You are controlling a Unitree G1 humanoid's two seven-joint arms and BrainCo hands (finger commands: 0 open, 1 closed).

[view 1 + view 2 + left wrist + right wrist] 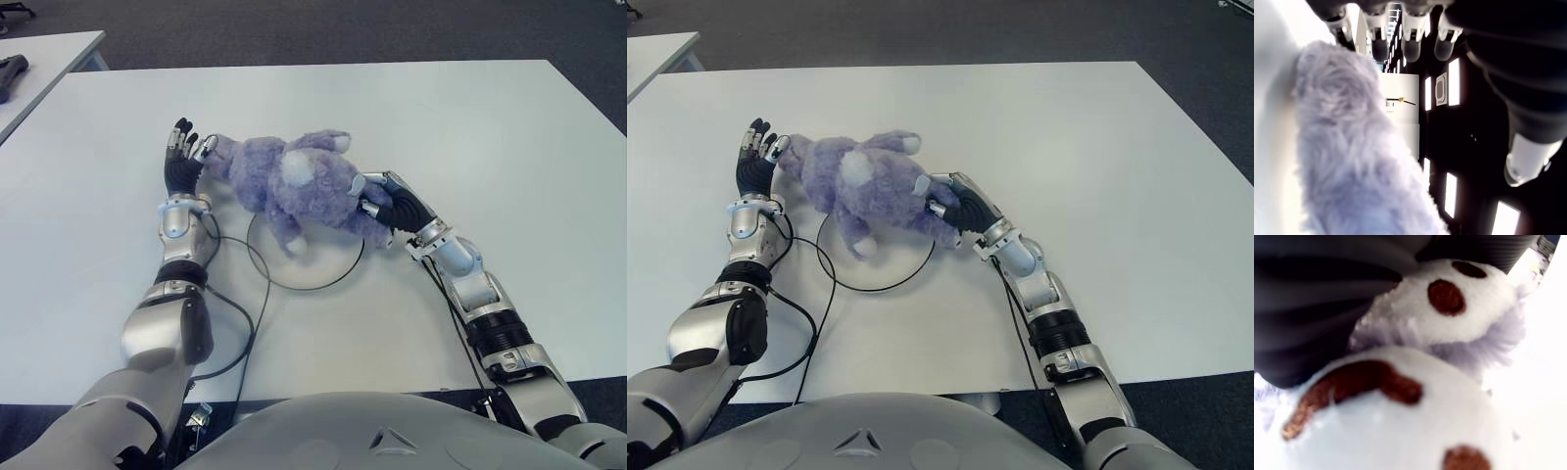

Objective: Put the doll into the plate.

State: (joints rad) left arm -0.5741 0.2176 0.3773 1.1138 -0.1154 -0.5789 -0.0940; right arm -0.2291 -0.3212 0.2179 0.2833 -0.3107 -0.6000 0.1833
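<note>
A fluffy purple doll (294, 186) with a white patch lies across the far part of a white plate with a dark rim (323, 284), its left end hanging past the plate. My right hand (387, 206) is curled around the doll's right end; in the right wrist view a white paw with brown marks (1415, 431) is pressed against the palm. My left hand (181, 157) stands upright at the doll's left end, fingers (1410, 34) stretched out and spread, the palm against the fur (1352, 147) without gripping it.
The white table (490, 147) stretches wide to the right and far side. A black cable (240, 323) loops from my left arm over the table to the plate's near-left. A second table with a dark object (10, 73) stands far left.
</note>
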